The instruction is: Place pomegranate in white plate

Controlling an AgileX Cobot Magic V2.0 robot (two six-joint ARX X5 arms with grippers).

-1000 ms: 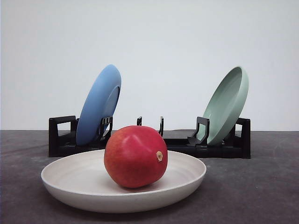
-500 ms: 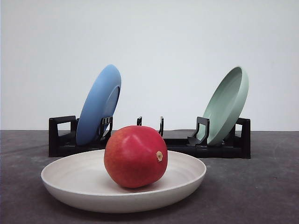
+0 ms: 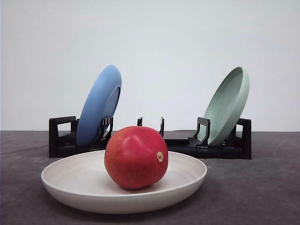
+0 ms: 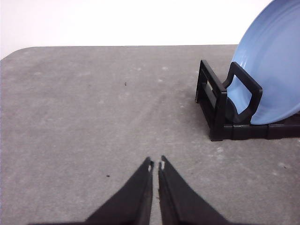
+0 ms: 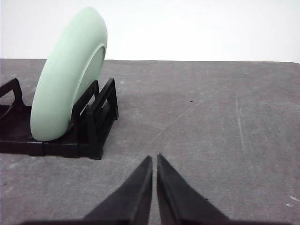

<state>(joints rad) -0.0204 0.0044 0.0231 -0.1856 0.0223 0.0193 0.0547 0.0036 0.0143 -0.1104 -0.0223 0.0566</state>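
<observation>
Front view: pomegranate rests in white plate; left hand and right hand closed, empty.

The front camera sits low at counter level, facing the black slotted plastic rack. Each wrist camera looks forward past its tool, sharing a rack end.

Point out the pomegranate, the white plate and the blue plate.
pomegranate (image 3: 135, 157): front view, middle of its red skin.
white plate (image 3: 70, 180): front view, bare inner surface left of the fruit.
blue plate (image 3: 97, 105): front view, middle of its back, standing in the rack.
</observation>
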